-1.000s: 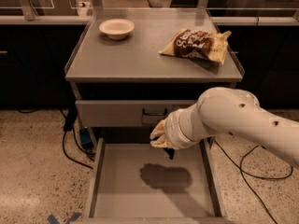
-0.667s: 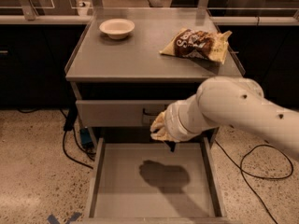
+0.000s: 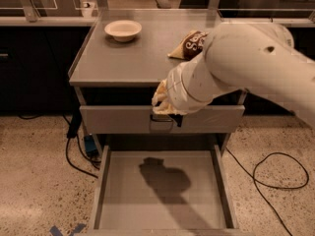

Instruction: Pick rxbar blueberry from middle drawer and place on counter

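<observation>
Camera view: the gripper [image 3: 170,116] is raised, since a second ago, from over the drawer [image 3: 206,200] to just below the edge of the counter [image 3: 123,58]; its hold cannot be told, and the bar is judged to be the dark piece in its fingers.

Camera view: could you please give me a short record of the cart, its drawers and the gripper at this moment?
gripper: in front of the upper drawer's face, above the open drawer
middle drawer: pulled open; only a shadow shows on its floor
rxbar blueberry: likely the dark piece in the gripper's fingers
upper drawer: shut
counter: holds a white bowl and a chip bag, the bag partly hidden by the arm
</observation>
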You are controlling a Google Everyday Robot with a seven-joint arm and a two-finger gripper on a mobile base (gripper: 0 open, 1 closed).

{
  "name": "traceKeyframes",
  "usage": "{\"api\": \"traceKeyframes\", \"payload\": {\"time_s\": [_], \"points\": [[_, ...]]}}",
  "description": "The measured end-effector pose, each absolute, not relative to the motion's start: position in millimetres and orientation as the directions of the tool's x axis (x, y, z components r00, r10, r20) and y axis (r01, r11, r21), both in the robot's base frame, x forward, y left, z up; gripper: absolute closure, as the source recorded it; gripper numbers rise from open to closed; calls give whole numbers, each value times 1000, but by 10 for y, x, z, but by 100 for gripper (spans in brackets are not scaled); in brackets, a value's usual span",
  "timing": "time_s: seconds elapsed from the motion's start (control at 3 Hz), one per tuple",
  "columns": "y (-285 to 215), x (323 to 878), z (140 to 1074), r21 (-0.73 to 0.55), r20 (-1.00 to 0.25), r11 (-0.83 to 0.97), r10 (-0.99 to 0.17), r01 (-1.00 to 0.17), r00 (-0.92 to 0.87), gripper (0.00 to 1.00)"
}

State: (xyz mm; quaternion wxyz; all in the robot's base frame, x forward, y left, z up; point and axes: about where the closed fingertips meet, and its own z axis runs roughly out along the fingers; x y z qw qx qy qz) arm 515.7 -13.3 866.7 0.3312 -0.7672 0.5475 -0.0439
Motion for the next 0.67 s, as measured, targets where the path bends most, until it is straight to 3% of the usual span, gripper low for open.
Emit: {"api": "traceKeyframes", "payload": {"time_s": [0.67], "points": [[45,5373,9221,-621,-241,-215,-862,-754,445,100]]}}
